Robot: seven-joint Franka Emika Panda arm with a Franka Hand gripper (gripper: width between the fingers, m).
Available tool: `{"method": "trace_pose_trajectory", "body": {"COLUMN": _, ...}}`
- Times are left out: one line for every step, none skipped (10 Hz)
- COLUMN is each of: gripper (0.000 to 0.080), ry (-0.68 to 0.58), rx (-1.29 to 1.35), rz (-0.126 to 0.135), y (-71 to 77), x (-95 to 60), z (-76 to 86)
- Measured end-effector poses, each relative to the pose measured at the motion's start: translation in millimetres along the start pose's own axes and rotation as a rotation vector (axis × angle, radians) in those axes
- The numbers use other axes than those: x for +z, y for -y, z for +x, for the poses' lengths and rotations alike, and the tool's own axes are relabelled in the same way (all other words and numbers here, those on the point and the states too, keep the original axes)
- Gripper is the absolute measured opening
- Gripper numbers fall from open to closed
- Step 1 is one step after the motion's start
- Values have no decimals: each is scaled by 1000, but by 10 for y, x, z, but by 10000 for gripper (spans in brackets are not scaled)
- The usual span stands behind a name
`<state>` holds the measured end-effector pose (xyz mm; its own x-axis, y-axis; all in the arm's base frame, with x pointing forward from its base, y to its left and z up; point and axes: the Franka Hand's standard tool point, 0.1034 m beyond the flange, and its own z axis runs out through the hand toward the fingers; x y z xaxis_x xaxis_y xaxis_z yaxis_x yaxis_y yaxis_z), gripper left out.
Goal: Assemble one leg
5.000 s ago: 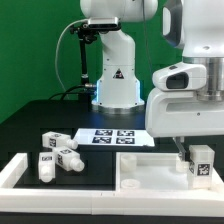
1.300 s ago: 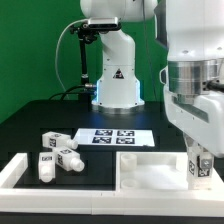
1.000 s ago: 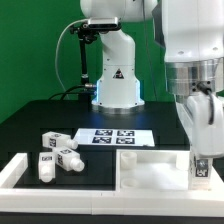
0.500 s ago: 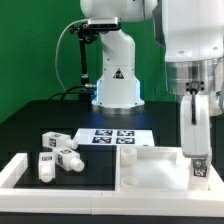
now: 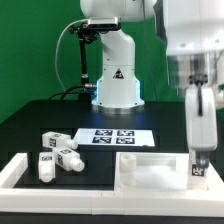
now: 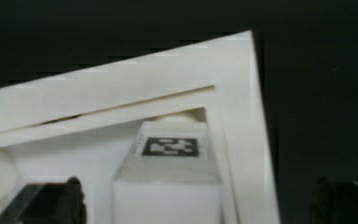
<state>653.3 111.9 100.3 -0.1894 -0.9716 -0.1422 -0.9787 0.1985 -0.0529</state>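
A white leg (image 5: 200, 168) with a black-and-white tag stands upright at the right end of the wide flat white panel (image 5: 150, 170). My gripper (image 5: 199, 150) hangs straight above it, partly blurred, and covers its upper part. In the wrist view the leg (image 6: 172, 160) shows its tag, with the panel's edge (image 6: 87, 95) behind it. My gripper (image 6: 197, 198) is open, with one dark finger on each side of the leg and a gap on both sides. Three more white legs (image 5: 57, 156) lie loose at the exterior view's left.
The marker board (image 5: 113, 137) lies on the black table behind the panel. A white raised rail (image 5: 18, 172) runs along the front left. The robot's base (image 5: 117, 85) stands at the back.
My wrist has turned and the fingers have risen a little over the upright leg, shifting slightly to the exterior view's left. The leg has turned in place, and the loose legs have not moved.
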Motion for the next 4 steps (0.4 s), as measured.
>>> {"method": "trace_pose_trajectory", "body": {"gripper": 647, "ry": 8, "rx": -32, "rz": 14, "y": 44, "x": -103, "z": -23}}
{"method": "trace_pose_trajectory", "body": {"gripper": 647, "ry": 10, "rx": -35, "rz": 20, "y": 65, "x": -131, "z": -18}}
{"method": "trace_pose_trajectory", "body": {"gripper": 648, "ry": 8, "rx": -37, "rz": 17, "y": 53, "x": -109, "z": -22}}
{"method": "trace_pose_trajectory", "body": {"gripper": 648, "ry": 8, "rx": -39, "rz": 17, "y": 51, "x": -106, "z": -25}}
